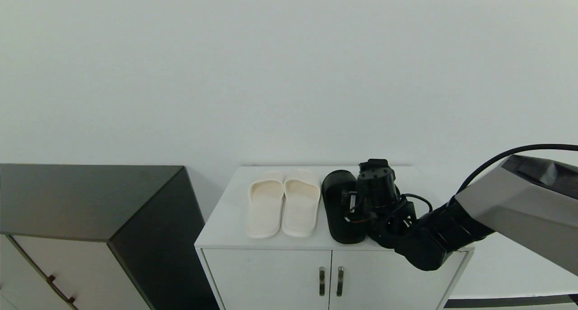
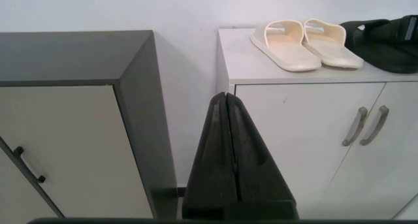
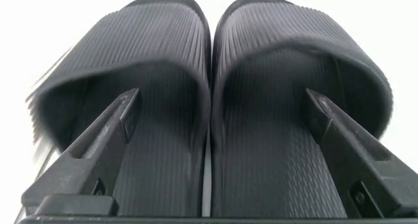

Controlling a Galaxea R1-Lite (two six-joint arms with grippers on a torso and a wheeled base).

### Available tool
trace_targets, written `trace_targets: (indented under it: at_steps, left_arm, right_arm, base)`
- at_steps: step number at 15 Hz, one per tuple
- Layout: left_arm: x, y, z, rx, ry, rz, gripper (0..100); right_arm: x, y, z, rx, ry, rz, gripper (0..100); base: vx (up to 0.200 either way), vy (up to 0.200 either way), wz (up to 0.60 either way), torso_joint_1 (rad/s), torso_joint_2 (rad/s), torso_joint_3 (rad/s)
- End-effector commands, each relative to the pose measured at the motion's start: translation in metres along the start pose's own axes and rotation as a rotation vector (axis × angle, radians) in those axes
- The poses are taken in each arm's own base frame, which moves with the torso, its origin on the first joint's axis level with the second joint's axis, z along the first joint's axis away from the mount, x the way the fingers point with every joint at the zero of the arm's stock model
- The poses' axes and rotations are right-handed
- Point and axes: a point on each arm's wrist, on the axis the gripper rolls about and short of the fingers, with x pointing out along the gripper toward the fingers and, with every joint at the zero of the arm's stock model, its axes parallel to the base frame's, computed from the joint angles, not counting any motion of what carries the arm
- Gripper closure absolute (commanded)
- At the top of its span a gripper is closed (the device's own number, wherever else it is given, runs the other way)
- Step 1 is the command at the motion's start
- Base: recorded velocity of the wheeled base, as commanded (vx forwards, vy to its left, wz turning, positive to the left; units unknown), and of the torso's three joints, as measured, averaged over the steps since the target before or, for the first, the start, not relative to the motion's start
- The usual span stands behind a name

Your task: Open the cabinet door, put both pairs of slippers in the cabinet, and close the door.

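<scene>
A pair of cream slippers (image 1: 282,204) (image 2: 307,44) and a pair of black slippers (image 1: 341,210) (image 3: 163,48) lie side by side on top of the white cabinet (image 1: 226,219) (image 2: 294,113). Both cabinet doors are closed, and their handles (image 1: 330,280) (image 2: 366,125) meet in the middle. My right gripper (image 1: 354,201) (image 3: 222,93) is open at the black pair, with one finger over each slipper's footbed, reaching in under the straps. My left gripper (image 2: 226,96) is shut and empty. It hangs low in front of the gap between the two cabinets.
A dark-topped cabinet (image 1: 90,197) (image 2: 65,54) with pale door fronts stands close to the left of the white cabinet. A plain white wall rises behind both. The right arm's body overhangs the white cabinet's front right corner.
</scene>
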Motion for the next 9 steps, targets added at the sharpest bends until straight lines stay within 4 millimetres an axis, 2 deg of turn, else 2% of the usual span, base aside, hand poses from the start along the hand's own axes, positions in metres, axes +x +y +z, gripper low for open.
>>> trace_targets:
  at_steps: [1,4,5,9]
  left_arm:
    - [0.000,0.000,0.000,0.000,0.001,0.000,100]
    - [0.000,0.000,0.000,0.000,0.001,0.000,100]
    - [0.000,0.000,0.000,0.000,0.001,0.000,100]
    - [0.000,0.000,0.000,0.000,0.001,0.000,100]
  right_arm:
    - [0.011,0.002,-0.005,-0.011,0.003,-0.009,0]
    - [0.020,0.004,-0.003,-0.006,-0.011,-0.013,0]
    - [0.021,0.003,-0.004,-0.007,-0.009,-0.017,100]
    - [0.017,0.002,0.001,-0.023,-0.019,-0.020,100]
  base:
    - [0.000,0.000,0.00,0.000,0.00,0.000]
    - [0.000,0.000,0.00,0.000,0.00,0.000]
    - [0.000,0.000,0.00,0.000,0.00,0.000]
    - [0.000,0.000,0.00,0.000,0.00,0.000]
